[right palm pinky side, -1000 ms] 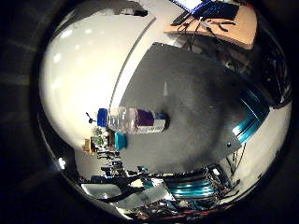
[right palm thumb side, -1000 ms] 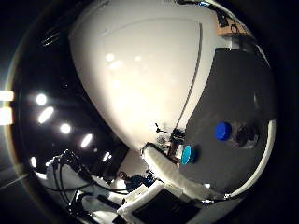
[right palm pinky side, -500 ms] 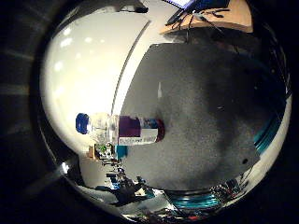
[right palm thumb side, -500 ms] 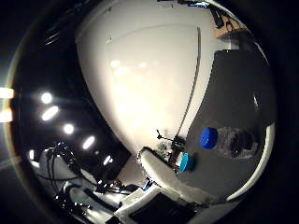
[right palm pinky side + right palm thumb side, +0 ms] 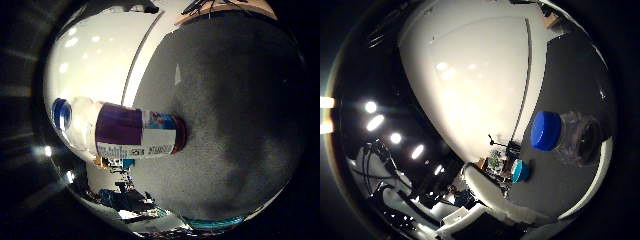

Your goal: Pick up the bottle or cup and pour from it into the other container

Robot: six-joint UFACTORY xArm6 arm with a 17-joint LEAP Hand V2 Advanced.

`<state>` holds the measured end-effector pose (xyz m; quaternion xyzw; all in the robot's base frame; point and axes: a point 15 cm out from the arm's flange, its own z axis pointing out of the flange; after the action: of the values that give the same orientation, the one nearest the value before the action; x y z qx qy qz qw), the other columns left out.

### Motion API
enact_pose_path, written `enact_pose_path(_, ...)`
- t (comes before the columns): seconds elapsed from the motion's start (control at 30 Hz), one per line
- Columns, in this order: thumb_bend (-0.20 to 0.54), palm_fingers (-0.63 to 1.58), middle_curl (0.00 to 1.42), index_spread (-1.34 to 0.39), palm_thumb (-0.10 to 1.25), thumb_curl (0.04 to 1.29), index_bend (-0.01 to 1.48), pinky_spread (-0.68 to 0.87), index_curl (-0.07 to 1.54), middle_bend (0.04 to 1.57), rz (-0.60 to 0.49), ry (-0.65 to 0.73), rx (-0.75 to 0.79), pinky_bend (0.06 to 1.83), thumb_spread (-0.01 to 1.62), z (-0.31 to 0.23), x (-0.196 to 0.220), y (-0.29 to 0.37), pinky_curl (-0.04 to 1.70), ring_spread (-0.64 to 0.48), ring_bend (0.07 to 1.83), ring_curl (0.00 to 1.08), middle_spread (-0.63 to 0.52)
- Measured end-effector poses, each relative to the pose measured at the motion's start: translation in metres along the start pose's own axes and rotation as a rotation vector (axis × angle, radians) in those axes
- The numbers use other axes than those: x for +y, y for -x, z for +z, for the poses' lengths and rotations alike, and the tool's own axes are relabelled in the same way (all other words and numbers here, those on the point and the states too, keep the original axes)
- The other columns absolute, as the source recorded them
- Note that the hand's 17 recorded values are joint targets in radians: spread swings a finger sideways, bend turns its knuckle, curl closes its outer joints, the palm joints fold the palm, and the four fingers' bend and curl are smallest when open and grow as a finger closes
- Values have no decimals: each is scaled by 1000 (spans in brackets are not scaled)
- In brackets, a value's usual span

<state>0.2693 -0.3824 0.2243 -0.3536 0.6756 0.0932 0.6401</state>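
Bottle (image 5: 132,131) is seen as a clear plastic one, closed with a blue cap (image 5: 545,131), and wrapped in a label that is purple over most of its width and white along one edge, with small print and a coloured picture toward the base. A reddish band is seen at the very bottom of the bottle. It is stood upright on a dark grey mat (image 5: 235,125), close beside the mat's edge, where a glossy white surface (image 5: 475,85) begins. Much of the little finger side view is filled by the bottle, so it is placed close to the palm. In the thumb side view it is seen from nearer the cap end, the clear body showing behind the cap. A small teal container (image 5: 520,171), perhaps a cup, is made out farther off near the same edge of the mat, too small to be told for certain. White parts (image 5: 490,192) that may belong to the robot hand are seen beside it, but whether the fingers are straight or curled cannot be told. Nothing is shown touching the bottle, and no grasp on it is seen.
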Motion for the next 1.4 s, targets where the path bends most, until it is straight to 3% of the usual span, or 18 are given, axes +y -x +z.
enact_pose_path(0.6, -23, 197, 352, -139, 532, 323, 163, 409, 288, 322, 11, 62, 2, 777, 1070, 36, 21, -11, -4, 185, 560, 222, 104)
enact_pose_path(0.83, -19, 356, 358, -146, 584, 340, 174, 370, 301, 347, 25, 73, 5, 782, 1061, 47, 30, -11, -10, 137, 662, 230, 69)
enact_pose_path(1.07, -13, 708, 402, -186, 695, 382, 178, 152, 307, 475, 26, 125, 9, 941, 1040, 56, 39, -10, -10, -3, 928, 285, -10)
enact_pose_path(1.23, -10, 1137, 489, -228, 818, 447, 204, -210, 350, 655, 28, 184, 23, 1222, 991, 61, 49, -7, 53, -102, 1050, 356, -70)
enact_pose_path(1.3, -17, 1190, 520, -237, 846, 470, 249, -276, 387, 717, 25, 189, 25, 1259, 949, 63, 50, -4, 89, -110, 1079, 381, -80)
enact_pose_path(1.4, -27, 1310, 583, -247, 872, 514, 443, -312, 496, 875, 19, 198, 20, 1321, 859, 66, 51, 2, 172, -125, 1133, 423, -80)
